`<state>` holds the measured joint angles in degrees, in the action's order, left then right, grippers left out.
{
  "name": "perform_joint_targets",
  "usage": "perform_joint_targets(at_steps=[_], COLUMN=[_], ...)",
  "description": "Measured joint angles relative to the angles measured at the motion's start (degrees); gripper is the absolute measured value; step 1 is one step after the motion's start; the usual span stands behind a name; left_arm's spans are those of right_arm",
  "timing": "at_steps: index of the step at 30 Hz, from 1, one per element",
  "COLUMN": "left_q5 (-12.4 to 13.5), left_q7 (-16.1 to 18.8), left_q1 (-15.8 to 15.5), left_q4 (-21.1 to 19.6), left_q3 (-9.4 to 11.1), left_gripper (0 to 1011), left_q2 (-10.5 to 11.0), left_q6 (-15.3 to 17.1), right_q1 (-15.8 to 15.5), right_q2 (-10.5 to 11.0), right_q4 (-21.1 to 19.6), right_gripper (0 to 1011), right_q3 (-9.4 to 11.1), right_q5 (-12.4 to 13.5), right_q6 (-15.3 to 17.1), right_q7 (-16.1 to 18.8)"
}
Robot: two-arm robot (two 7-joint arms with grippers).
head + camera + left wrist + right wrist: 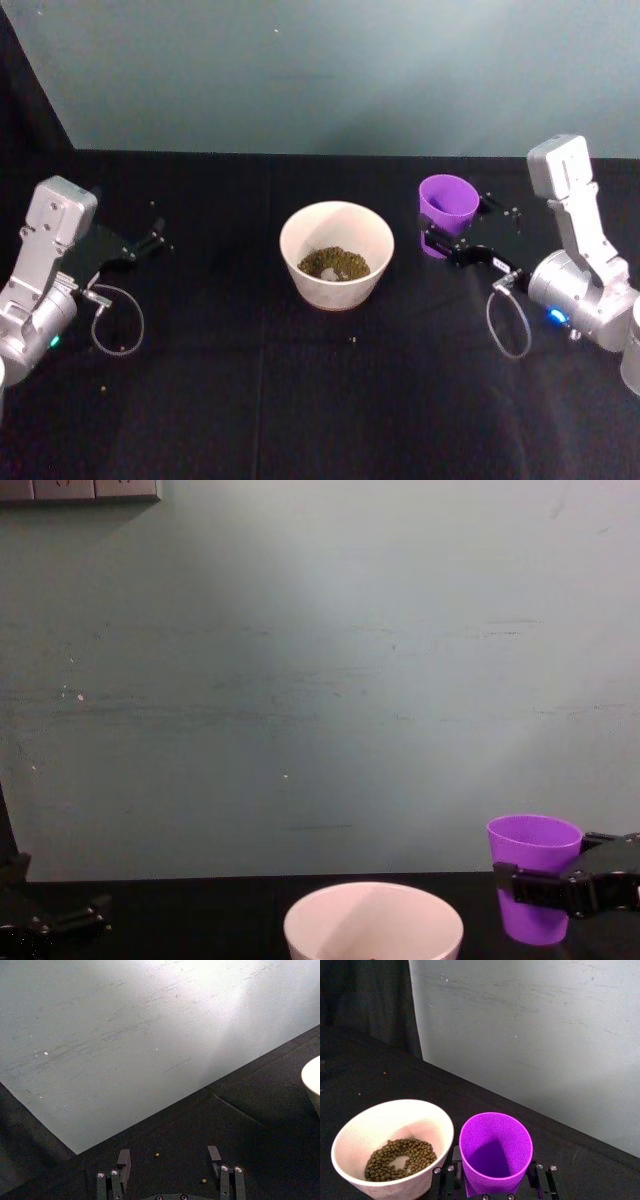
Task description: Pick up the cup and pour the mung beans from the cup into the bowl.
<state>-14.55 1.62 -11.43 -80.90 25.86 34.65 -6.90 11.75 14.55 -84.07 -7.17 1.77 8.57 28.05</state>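
The purple cup (447, 199) stands upright to the right of the white bowl (300, 228), and its inside (492, 1152) looks empty. My right gripper (455, 222) is shut on the cup, one finger on each side of its lower wall (495, 1165). From the chest view the cup (535, 855) sits in that gripper (535, 885) beside the bowl (370, 912). The mung beans (334, 264) lie in a heap in the bowl's bottom (400, 1157). My left gripper (150, 238) rests open over the black cloth at the far left (169, 1157), holding nothing.
A black cloth (320, 400) covers the table, which ends at a pale wall (330, 70) close behind. Stray beans (157, 1154) lie near the left gripper, and one (352, 340) lies in front of the bowl. Cable loops (510, 330) hang off both wrists.
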Motion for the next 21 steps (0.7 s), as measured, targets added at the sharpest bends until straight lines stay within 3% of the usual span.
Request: perform_joint_targets(at_steps=[5,12,21], left_q5=[0.0,0.0,0.0], left_q7=[0.0,0.0,0.0], left_q1=[0.0,0.0,0.0], left_q4=[0.0,0.0,0.0], left_q3=[0.0,0.0,0.0], left_gripper=[1000,1000,1000], left_q2=[0.0,0.0,0.0], left_q6=[0.0,0.0,0.0], right_q1=[0.7,2.9,4.9], right_q2=[0.9,2.2,3.3], right_q4=[1.6,6.1,10.9], right_gripper=[731,731,731], right_q3=[-0.2,-1.0,-2.7], right_q5=[1.1,3.2,5.0], right_q6=[-2.3,-8.8,-10.4], right_q7=[1.1,3.9,6.1])
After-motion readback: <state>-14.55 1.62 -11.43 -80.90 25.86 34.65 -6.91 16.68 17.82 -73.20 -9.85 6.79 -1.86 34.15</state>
